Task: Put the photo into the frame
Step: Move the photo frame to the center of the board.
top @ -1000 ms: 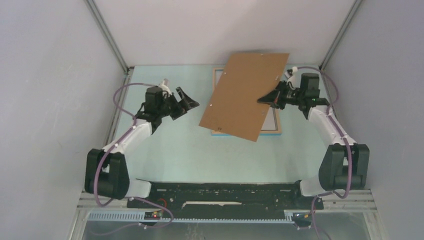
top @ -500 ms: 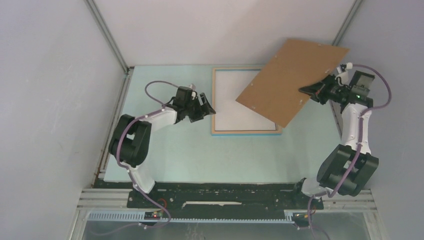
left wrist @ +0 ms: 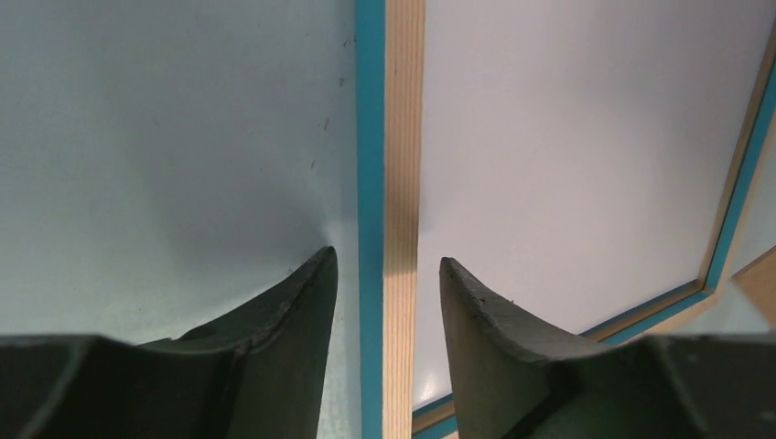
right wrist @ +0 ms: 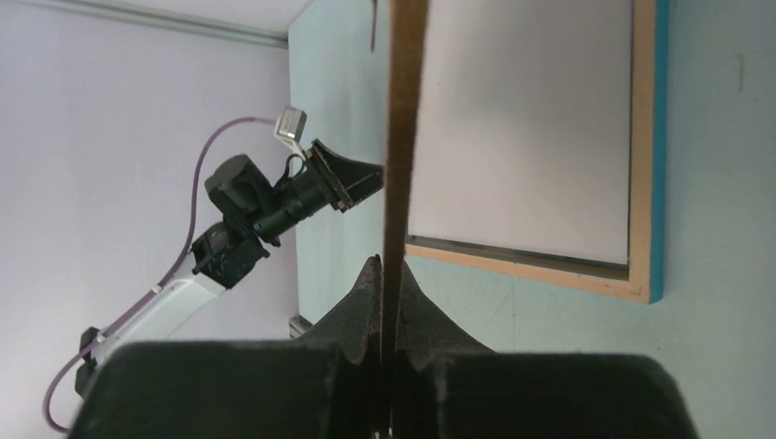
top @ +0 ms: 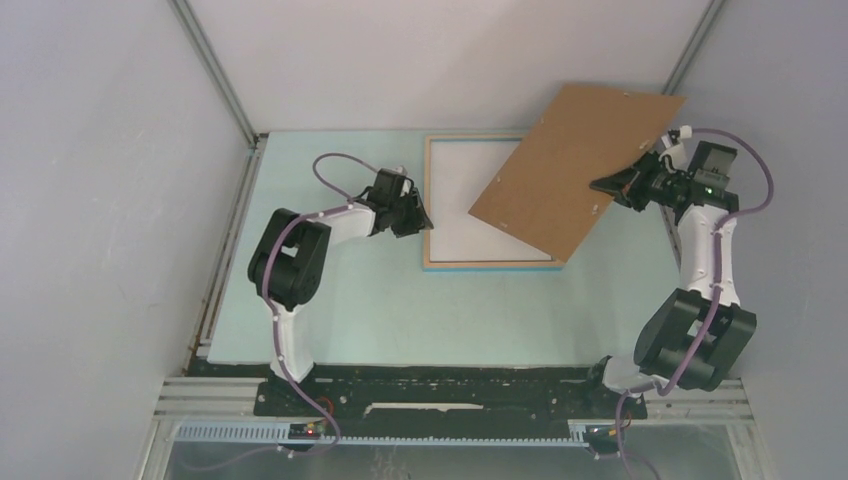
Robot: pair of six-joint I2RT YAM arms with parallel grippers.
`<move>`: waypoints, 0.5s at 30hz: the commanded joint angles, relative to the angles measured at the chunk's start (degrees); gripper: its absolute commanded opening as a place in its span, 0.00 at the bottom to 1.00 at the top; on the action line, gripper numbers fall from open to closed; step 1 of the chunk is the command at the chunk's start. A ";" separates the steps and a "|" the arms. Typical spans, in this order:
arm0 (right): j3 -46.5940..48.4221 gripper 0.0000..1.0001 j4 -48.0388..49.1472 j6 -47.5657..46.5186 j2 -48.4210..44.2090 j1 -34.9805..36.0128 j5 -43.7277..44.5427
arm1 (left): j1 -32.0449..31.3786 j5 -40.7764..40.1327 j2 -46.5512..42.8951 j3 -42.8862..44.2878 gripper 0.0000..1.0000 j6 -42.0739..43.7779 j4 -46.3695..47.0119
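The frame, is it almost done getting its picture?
Done: the brown backing board is off the frame, pinched aloft by the right claw. Now: the left claw straddles the frame's left rail, open. A white sheet lies inside; whether it's the photo, I can't tell. Left: the board goes back on.

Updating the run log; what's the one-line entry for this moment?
left hand: open, straddling side rail of frame | right hand: shut on brown board, tilted above frame | frame: flat on table
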 commanded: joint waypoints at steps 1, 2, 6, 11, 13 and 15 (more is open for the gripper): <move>2.87 0.00 2.15 -3.31 0.16 2.58 -2.52 | -0.58 -2.04 0.77 4.20 0.49 2.44 -1.36; 2.86 0.00 2.25 -3.38 0.32 2.87 -2.60 | -0.58 -2.35 0.84 4.36 0.46 2.79 -1.71; 2.90 0.00 2.61 -3.99 1.39 4.10 -3.67 | -0.59 -2.22 2.10 5.82 0.38 3.79 -4.25; 2.96 0.00 1.83 -6.04 3.29 6.23 -4.67 | -0.42 -2.00 3.05 6.66 0.32 5.36 -6.64; 2.97 0.00 1.62 -6.45 3.72 6.62 -4.22 | -0.36 0.92 3.15 6.78 0.42 5.66 -6.62; 3.03 0.00 1.66 -6.62 4.24 6.82 -4.25 | -0.64 1.37 2.50 6.61 0.44 5.86 -6.29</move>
